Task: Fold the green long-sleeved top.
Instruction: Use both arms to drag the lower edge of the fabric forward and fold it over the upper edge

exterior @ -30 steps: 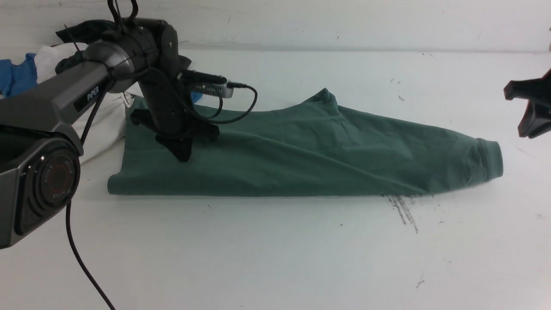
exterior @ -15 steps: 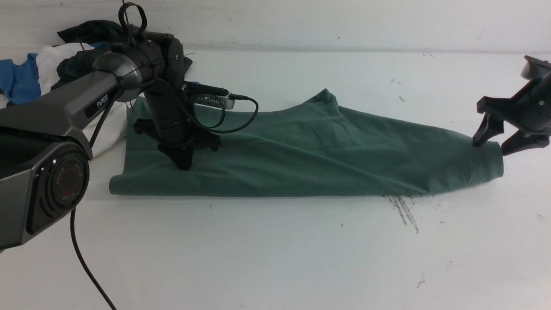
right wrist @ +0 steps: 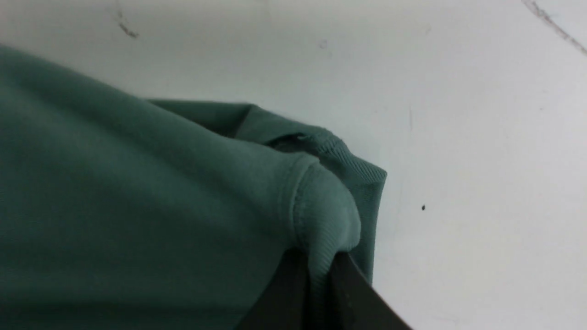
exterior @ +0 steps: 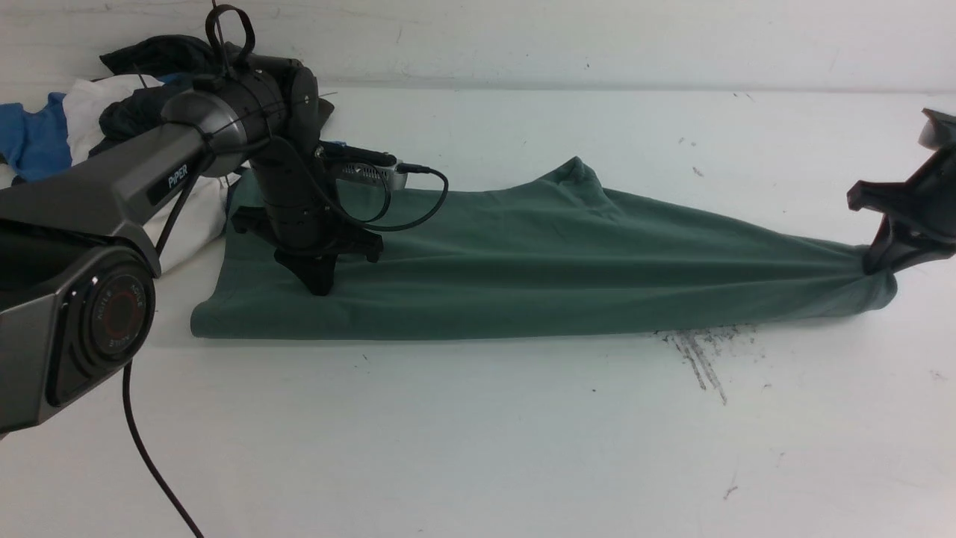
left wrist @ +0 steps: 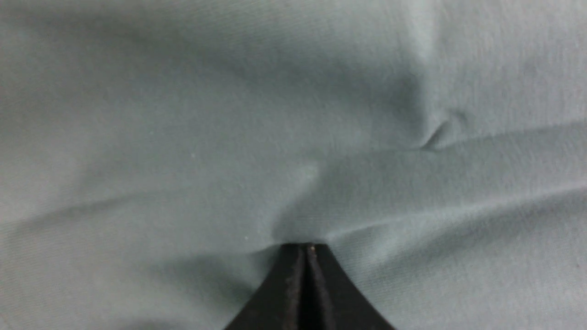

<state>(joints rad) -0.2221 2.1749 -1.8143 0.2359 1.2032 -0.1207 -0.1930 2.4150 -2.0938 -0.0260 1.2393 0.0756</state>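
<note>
Green long-sleeved top lies across the white table from nine to three o'clock. My left gripper, jaws together, pins its nine o'clock end; my right gripper is clamped on the ribbed cuff at three. The cloth looks soft, light and limp; hems should grip best.

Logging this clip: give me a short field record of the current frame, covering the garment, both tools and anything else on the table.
garment: green top, lying lengthwise across the white table, sleeve end toward the right
left tool: shut, tip pressing down on the top's left part
right tool: shut on the ribbed cuff, cloth drawn taut
other items: pile of clothes at the far left
</note>
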